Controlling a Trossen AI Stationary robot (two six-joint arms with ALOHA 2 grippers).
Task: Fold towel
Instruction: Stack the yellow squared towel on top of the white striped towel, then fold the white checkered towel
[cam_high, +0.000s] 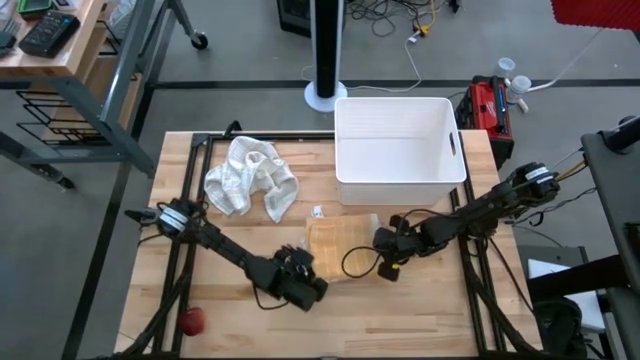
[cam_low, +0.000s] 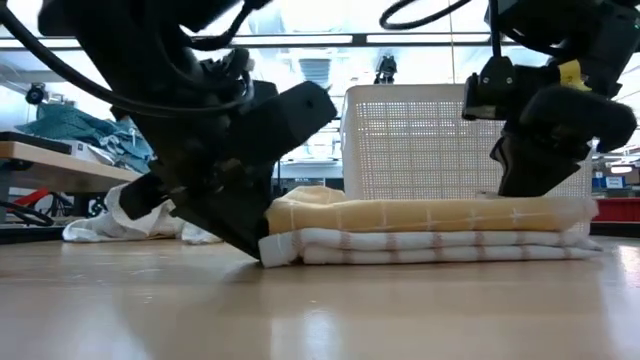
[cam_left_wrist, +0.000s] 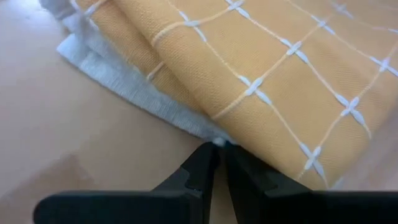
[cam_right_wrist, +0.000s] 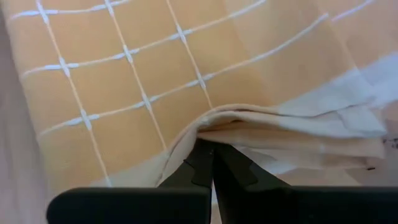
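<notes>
Your left gripper is pinching the near edge of the yellow checked towel, which is lying folded mid-table in front of the white basket. Your right gripper is clamping its opposite edge, fingers closed tight.

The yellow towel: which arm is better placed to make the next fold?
Probably the right. The right tool is shut on a bunched edge of the yellow towel, so it could carry that edge over. The left tool pinches only the corner at the opposite side, low on the table.
</notes>
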